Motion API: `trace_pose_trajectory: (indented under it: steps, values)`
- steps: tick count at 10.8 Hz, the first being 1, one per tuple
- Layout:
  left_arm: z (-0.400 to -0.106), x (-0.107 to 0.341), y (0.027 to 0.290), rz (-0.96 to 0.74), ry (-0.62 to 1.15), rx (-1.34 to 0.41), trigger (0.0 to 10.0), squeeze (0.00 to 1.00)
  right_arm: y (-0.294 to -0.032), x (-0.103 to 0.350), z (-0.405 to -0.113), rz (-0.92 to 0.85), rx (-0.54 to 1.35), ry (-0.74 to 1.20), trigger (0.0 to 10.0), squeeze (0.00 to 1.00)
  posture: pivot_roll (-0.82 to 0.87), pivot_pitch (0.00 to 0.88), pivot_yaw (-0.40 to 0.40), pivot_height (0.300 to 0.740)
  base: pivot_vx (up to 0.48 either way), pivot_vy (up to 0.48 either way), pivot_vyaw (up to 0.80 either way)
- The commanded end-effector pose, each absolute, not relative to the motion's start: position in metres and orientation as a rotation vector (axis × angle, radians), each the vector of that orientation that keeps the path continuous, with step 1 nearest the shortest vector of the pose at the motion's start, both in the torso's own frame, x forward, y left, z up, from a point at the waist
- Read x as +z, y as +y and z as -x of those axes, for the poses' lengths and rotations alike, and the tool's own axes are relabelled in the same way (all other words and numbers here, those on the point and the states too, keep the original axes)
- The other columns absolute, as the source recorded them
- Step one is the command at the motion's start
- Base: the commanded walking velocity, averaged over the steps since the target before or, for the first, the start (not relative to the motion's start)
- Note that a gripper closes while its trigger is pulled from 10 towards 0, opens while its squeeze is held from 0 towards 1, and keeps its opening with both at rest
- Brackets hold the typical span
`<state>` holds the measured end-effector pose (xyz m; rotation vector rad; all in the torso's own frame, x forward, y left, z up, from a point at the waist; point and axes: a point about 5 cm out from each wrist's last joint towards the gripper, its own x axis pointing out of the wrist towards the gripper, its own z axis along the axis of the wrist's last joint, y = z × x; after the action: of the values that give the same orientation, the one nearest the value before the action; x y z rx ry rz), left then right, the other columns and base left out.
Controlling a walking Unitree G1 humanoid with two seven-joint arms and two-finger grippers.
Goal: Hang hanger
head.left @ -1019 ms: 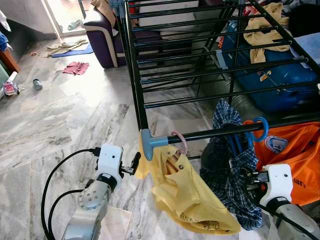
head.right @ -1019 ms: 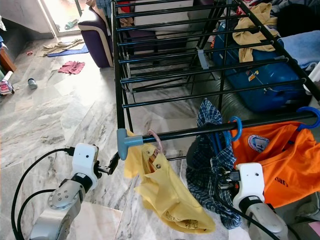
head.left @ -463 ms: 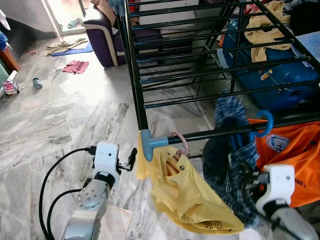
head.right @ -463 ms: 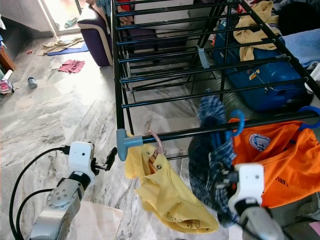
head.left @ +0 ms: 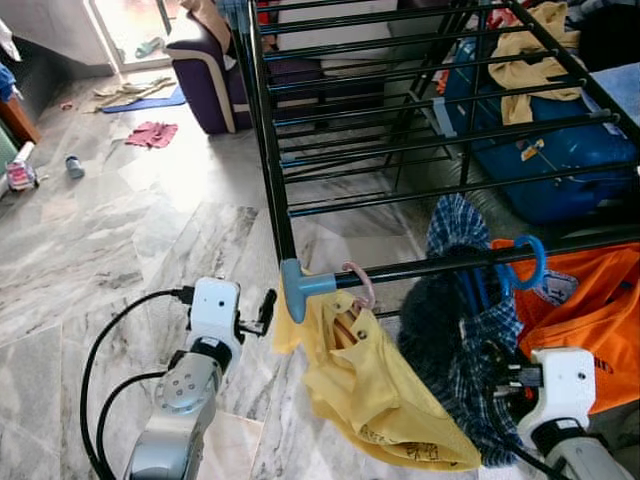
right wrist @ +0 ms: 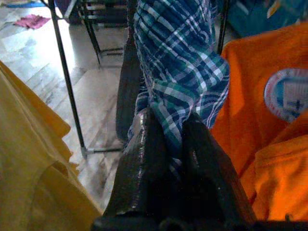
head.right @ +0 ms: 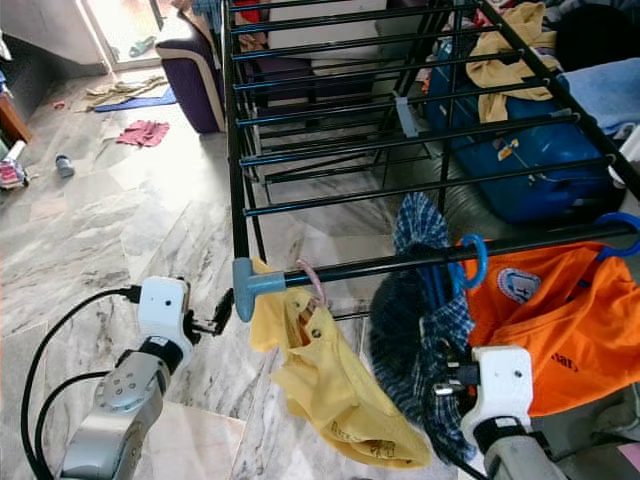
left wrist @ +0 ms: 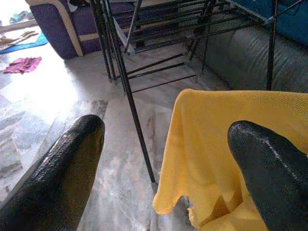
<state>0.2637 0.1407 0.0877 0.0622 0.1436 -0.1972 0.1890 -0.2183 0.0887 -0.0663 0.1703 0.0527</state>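
Right gripper [right wrist: 171,159] jaws are pinched tight on the lower folds of the plaid shirt [head.left: 470,330], low beneath the front rail [head.left: 440,265] of the drying rack [head.left: 262,120]. Its blue hanger [head.left: 525,262] is in front of that rail, not yet hooked over it, between the yellow shirt [head.left: 370,390] and the orange shirt [head.left: 580,310]. So the hang isn't done; what's left, by my read, is getting the hook over the rail, then letting go of the cloth and pulling the arm clear.

Left gripper [left wrist: 163,149] jaws are spread wide, holding nothing, just beside the yellow shirt's edge at the rack's front left corner. The yellow shirt hangs from a pink hook [head.left: 360,282] next to the grey-blue end cap [head.left: 297,285] of the rail.

Room: the front rail is crowded, three garments touching or nearly so, little gap to either side of the plaid one. Once the hanger is hooked, the right arm should back away downward, not sideways, or it may drag the fabric. Left of the corner post the marble floor [head.left: 120,240] is open, plenty of space for the left arm. Blue case [head.left: 560,160] sits behind under the rack.
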Motion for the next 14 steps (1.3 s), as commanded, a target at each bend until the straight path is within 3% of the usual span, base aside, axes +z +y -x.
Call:
trace_pose_trajectory:
  steps: [1, 5, 14]
  values:
    - [-0.264, 0.085, 0.14, -0.07, 0.15, -0.202, 10.0, 0.0, -0.216, 0.105, -0.196, 0.09, 0.044, 0.077, 10.0, 0.0, -0.09, 0.098, 0.047, 0.74, 0.0, 0.0, 0.0]
    - [-0.263, 0.086, 0.14, -0.069, 0.153, -0.2, 10.0, 0.0, -0.215, 0.107, -0.198, 0.11, 0.037, 0.057, 10.0, 0.0, -0.09, 0.105, 0.044, 0.74, -0.078, 0.0, 0.0]
    - [-0.265, 0.085, 0.141, -0.066, 0.157, -0.186, 10.0, 0.0, -0.207, 0.103, -0.209, 0.107, 0.054, 0.06, 10.0, 0.0, -0.08, 0.105, 0.036, 0.74, -0.44, 0.0, 0.0]
